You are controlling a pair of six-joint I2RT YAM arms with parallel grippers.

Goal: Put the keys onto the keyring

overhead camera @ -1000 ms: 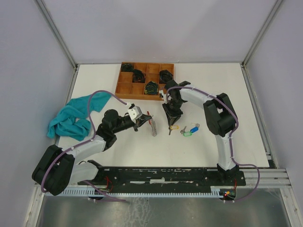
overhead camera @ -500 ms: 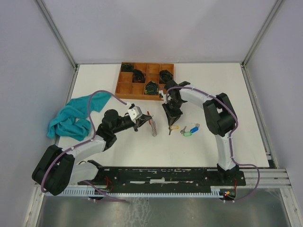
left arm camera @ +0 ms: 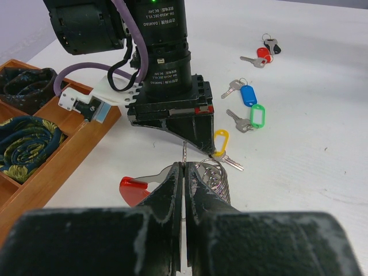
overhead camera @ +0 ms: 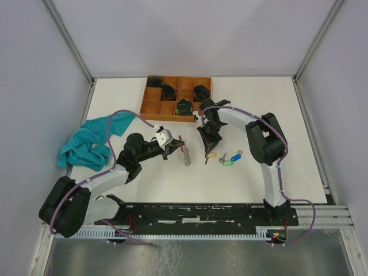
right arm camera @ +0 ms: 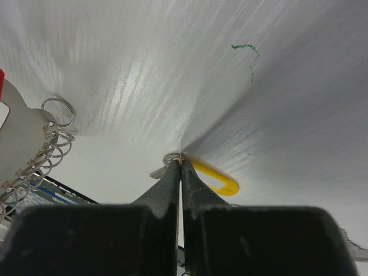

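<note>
Right wrist view: the right gripper [right arm camera: 181, 162] is pinched tight on the tiny ring of the yellow-tagged key [right arm camera: 217, 179], which lies on the counter [right arm camera: 144, 69]. The left gripper [left arm camera: 184, 168] squeezes the keyring [left arm camera: 214, 175] nearby. Only the tips hold the key, so it may slip out or swing when lifted.

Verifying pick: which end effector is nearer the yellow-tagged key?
Right. Right end effector is pinched on the yellow-tagged key; left end effector, gripping the keyring, sits apart to its left.
</note>
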